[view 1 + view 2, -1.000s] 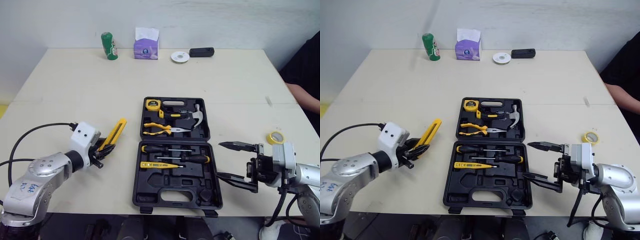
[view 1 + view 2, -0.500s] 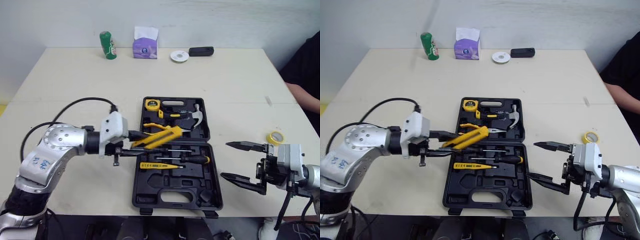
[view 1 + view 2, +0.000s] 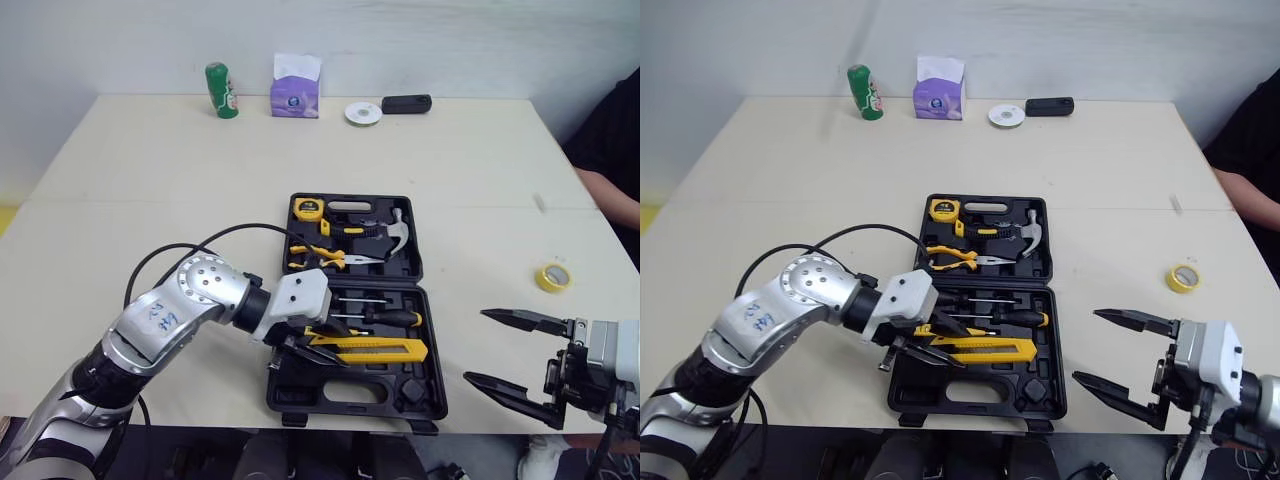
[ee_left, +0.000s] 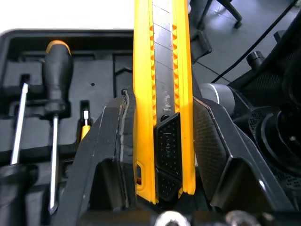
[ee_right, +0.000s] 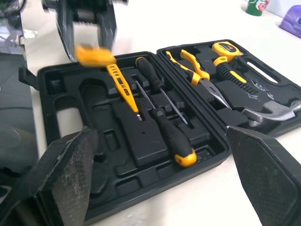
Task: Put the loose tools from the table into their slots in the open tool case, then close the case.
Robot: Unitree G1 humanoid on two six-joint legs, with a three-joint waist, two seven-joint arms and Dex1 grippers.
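Your left gripper [image 3: 318, 345] is pressed on the knife [image 3: 365, 348]. The two fingers [image 4: 214, 141] clamp its yellow body at the slider end, and the rest of the knife points away from the gripper.

One second ago this gripper closed on the knife on the table, to the left of the case [image 3: 432, 405]. Half a second ago it carried the knife in the air over the middle of the case. Now it is low over the near half of the case. The knife lies lengthways there, just in front of the screwdrivers [image 3: 372, 318] and above the place where the tester pen [image 5: 123, 89] sits. I cannot tell if the knife already touches the case or hangs a little above it.

I judge this as the placing step. The knife is at the case but not yet in a slot, and you have not let it go. You should check that it goes down into its own slot and not on top of the pen.

Your right gripper [image 3: 478, 347] is spread wide and holds nothing. It has drawn back from the right edge of the case and now stands apart from it.

A tape roll [image 3: 548, 276] is on the table, to the right of the case. The lid is open, so closing comes later.
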